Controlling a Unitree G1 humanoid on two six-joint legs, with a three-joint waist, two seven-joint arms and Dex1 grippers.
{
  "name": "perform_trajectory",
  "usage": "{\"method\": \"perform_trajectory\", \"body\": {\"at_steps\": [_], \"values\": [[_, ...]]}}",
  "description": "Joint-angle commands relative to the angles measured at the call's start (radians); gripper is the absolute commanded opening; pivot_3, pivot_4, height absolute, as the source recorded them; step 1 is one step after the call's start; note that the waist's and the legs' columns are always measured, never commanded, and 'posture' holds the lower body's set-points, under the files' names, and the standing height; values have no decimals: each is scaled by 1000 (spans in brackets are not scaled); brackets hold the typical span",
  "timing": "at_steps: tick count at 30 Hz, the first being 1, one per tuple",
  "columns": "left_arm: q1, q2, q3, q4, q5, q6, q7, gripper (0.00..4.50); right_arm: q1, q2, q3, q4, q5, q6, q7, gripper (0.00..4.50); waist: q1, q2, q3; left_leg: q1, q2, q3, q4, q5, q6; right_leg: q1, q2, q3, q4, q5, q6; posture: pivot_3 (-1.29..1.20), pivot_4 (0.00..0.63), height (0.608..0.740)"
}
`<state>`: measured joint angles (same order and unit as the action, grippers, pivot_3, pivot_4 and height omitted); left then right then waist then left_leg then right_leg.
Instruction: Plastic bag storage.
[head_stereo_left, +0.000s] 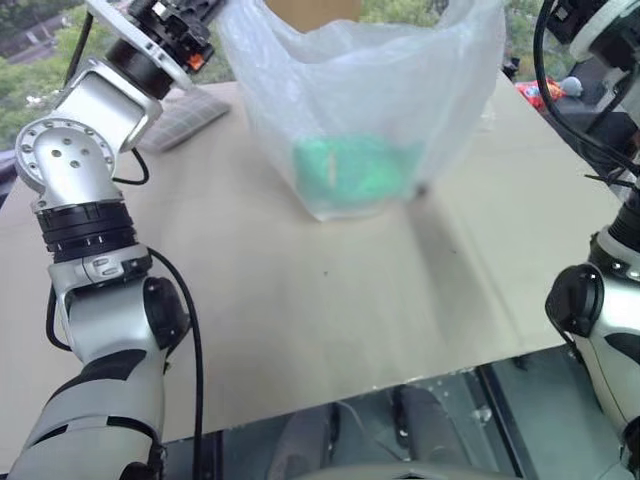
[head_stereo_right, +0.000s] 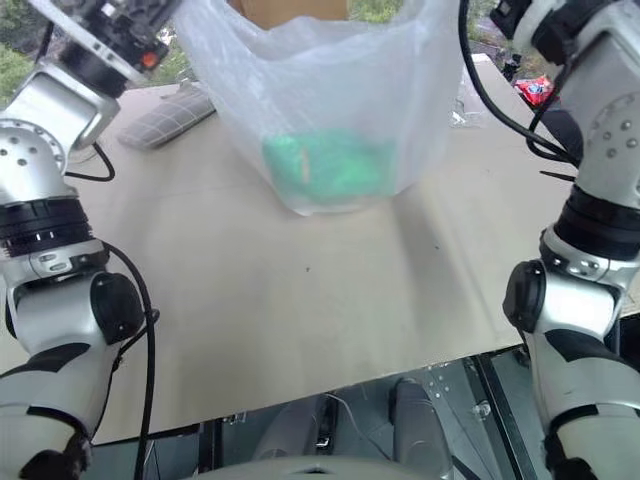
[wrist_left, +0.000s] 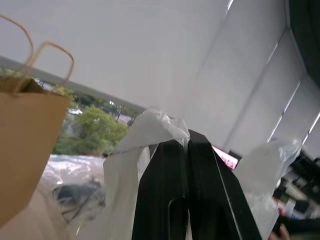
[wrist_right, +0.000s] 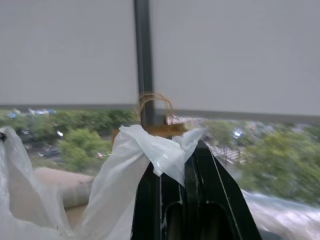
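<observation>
Two tools hoist plastic bag (head_stereo_left: 370, 110) above pale desk (head_stereo_left: 320, 300).

Each tool pinches one bag handle: the left tool (wrist_left: 188, 136) is pressed together on the crumpled film, the right tool (wrist_right: 177, 165) likewise. Inside the bag's sagging bottom, just over the desk, lies a green packet (head_stereo_left: 355, 170). Behind the bag stands a brown paper bag (wrist_left: 25, 145); left of the bag, a grey quilted pad (head_stereo_right: 165, 118).
</observation>
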<state>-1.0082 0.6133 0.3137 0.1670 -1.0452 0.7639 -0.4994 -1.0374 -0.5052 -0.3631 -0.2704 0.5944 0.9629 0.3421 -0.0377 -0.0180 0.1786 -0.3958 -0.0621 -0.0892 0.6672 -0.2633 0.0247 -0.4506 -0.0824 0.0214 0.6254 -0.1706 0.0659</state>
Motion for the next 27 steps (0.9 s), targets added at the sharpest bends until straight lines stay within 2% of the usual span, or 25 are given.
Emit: {"method": "perform_trajectory", "body": {"at_steps": [1, 3, 6, 8, 13, 16, 17, 18, 19, 22, 24, 26, 27], "values": [[162, -36, -62, -243, 35, 9, 3, 120, 179, -7, -43, -226, 59, 95, -62, 0, 0, 0, 0, 0, 0, 0, 0, 0, 0, 0, 0, 1, 0, 0, 0, 0, 150, 740], [233, -54, -71, -322, 31, 22, 20, 120, 262, -5, -47, -299, 79, 125, -90, 0, 0, 0, 1, -2, 0, 3, 1, 0, 0, -3, -1, 3, 1, 0, 0, 0, 150, 740], [472, -73, -163, -484, 160, -12, 66, 120, 587, -8, 49, -469, 27, 97, -94, 0, 1, 1, -2, 0, 1, 4, 1, 0, 1, -4, 1, 5, 2, 1, 1, 0, 150, 740], [588, -87, -220, -536, 251, -84, 44, 120, 747, -25, 134, -481, -49, 13, -78, 0, 4, 1, -7, 5, 3, 5, -2, -1, 1, 3, 2, 5, -2, 1, 1, 0, 150, 740], [689, -79, -254, -555, 347, -142, -1, 120, 879, -30, 238, -411, -164, -179, -32, 0, 4, 2, -2, 7, 2, 12, 5, -3, 8, 5, 2, 10, 0, 4, 5, 0, 150, 740], [717, -83, -225, -556, 338, -142, -15, 120, 928, -11, 266, -362, -189, -243, -10, 0, 4, 1, -2, 20, 3, 12, 4, -3, 9, 20, 3, 9, -3, -1, 6, 0, 150, 740], [724, -83, -217, -560, 330, -141, -23, 0, 942, -11, 271, -348, -197, -261, -2, 568, 4, 1, -2, 22, 4, 11, 4, -3, 10, 23, 3, 8, -4, -1, 6, 0, 150, 740], [737, -78, -212, -569, 332, -143, -31, 0, 960, -12, 271, -337, -202, -275, 6, 808, 3, 1, -2, 22, 4, 11, 4, -3, 10, 23, 3, 8, -4, -1, 6, 0, 150, 740], [756, -66, -198, -584, 320, -139, -48, 536, 979, -12, 259, -336, -194, -286, 19, 1311, 4, 1, -2, 22, 4, 11, 4, -3, 10, 22, 3, 8, -4, -1, 6, 0, 150, 740], [816, -30, -138, -640, 294, -131, -70, 1576, 1058, -70, 224, -363, -218, -322, 67, 2574, 4, 1, -2, 18, 4, 11, 4, -3, 10, 18, 3, 8, -4, 2, 8, 0, 150, 740], [868, -3, -101, -676, 299, -148, -89, 2564, 1109, -101, 177, -391, -205, -341, 99, 3761, 6, 1, -2, 17, 4, 10, 3, -3, 9, 17, 3, 8, -4, 4, 6, 0, 150, 740], [937, 25, -65, -709, 314, -166, -112, 2572, 1164, -137, 113, -431, -166, -351, 160, 4395, 7, 1, -3, 16, 4, 10, 2, -3, 10, 16, 3, 8, -5, 4, 6, 0, 150, 740], [972, 39, -50, -723, 330, -182, -124, 2572, 1192, -154, 77, -451, -139, -353, 195, 4395, 8, 2, -2, 17, 4, 10, 2, -4, 10, 16, 3, 8, -6, 4, 6, 0, 150, 740]]}}
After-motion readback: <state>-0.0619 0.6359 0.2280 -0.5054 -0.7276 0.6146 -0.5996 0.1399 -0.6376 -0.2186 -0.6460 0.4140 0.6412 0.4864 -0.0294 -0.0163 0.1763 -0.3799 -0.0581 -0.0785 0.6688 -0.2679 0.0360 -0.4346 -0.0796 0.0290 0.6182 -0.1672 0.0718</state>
